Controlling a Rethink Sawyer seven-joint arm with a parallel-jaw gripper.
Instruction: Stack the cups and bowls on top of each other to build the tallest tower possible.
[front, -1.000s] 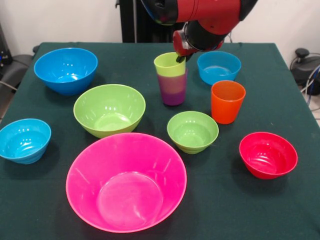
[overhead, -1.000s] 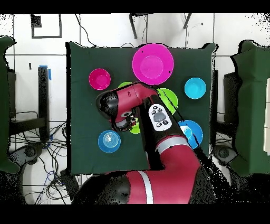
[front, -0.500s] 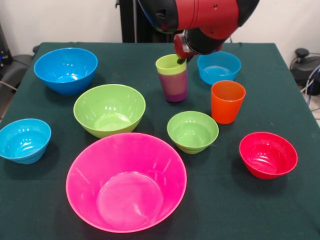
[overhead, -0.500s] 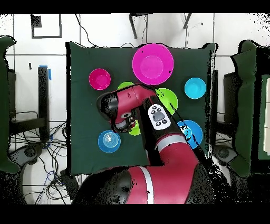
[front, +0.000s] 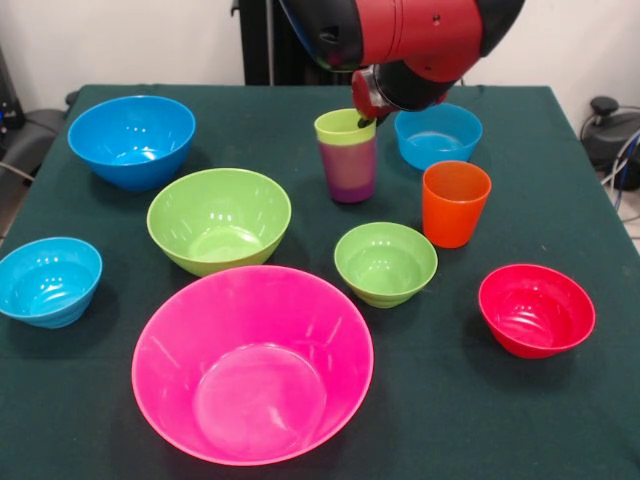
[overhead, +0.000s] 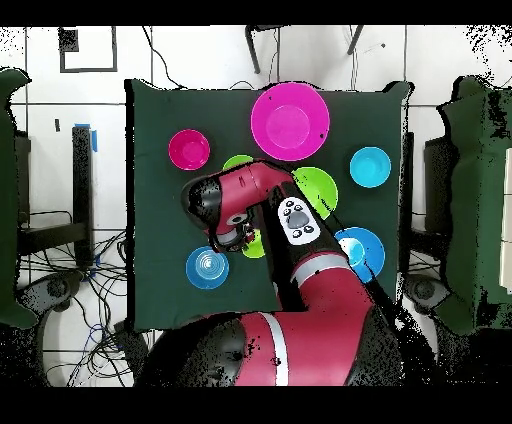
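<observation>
1. The cups: the lime green cup (front: 344, 127) sits nested in the purple cup (front: 349, 172), at the table's (front: 250, 110) far middle; the orange cup (front: 455, 203) stands alone just beside them.
2. The gripper (front: 364, 117) is clamped on the lime green cup's rim, it seems; the arm (overhead: 245, 195) hides the contact from overhead.
3. The cups look light, stiff and glossy, so probably slippery; a pinch on the rim wall seems the best hold.
4. The 7 bowls lie apart, unstacked; the pink bowl (front: 253, 362) is nearest.

arm: reaches down from above | claw (front: 364, 115): low, fingers mostly hidden
</observation>
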